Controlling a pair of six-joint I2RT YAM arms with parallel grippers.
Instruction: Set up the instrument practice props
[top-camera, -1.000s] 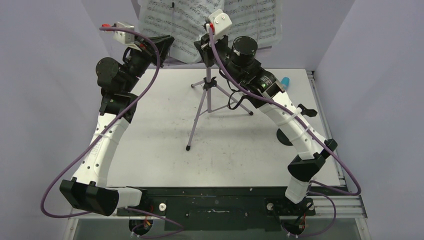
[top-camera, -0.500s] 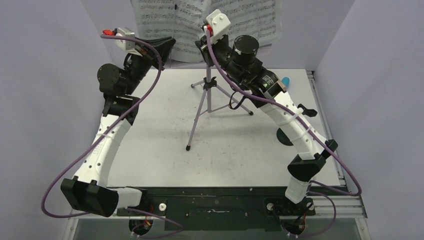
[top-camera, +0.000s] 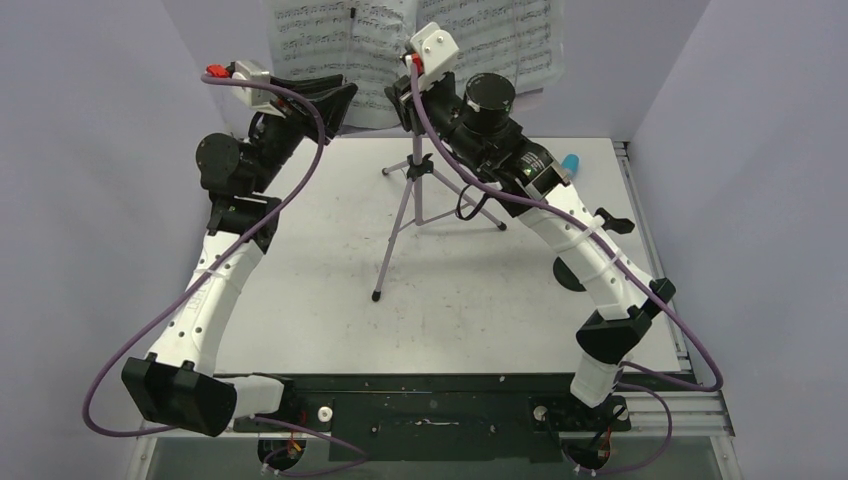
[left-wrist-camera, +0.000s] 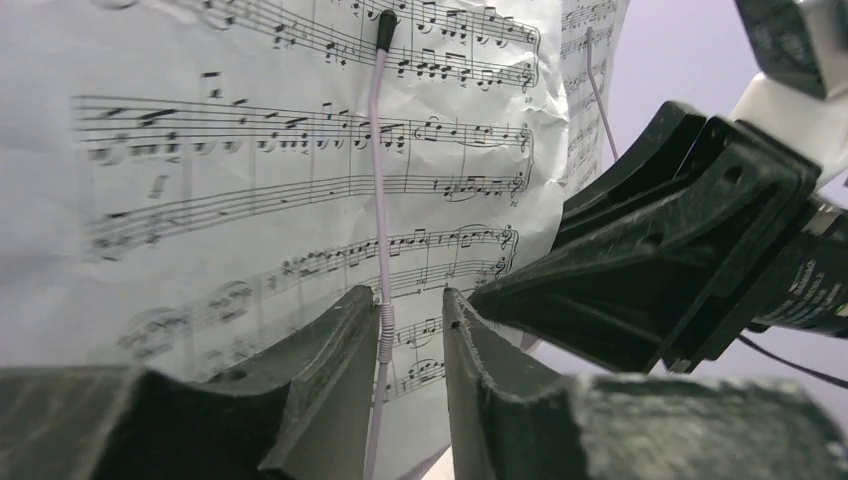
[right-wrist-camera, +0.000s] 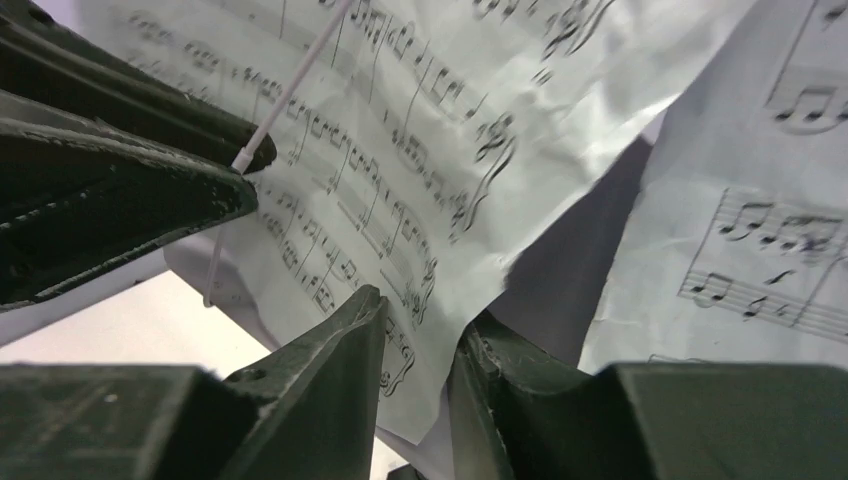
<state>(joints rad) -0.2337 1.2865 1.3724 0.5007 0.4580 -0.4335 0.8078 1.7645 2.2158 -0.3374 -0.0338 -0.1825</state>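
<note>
Robotics lab cell: plain lilac walls (top-camera: 90, 150) box in a scuffed white table (top-camera: 480, 310).

Two arms (top-camera: 215, 290) (top-camera: 590, 245), one music stand (top-camera: 417, 195), two sheet-music pages (top-camera: 320, 30), one turquoise microphone (top-camera: 571, 161)

White table top (top-camera: 300, 270), scuffed, with grey smudges mostly toward its middle. Pale lilac left wall panel (top-camera: 90, 150) stands at the table's left edge, right wall panel (top-camera: 760, 150) at its right edge, back wall (top-camera: 600, 70) at its far edge. Black mounting plate (top-camera: 430, 395) runs along the table's near edge. Small white round knob (top-camera: 323, 412) sits on that plate, left of centre. Silver slotted rails (top-camera: 640, 215) line the table's right edge and continue round its near right corner.
</note>
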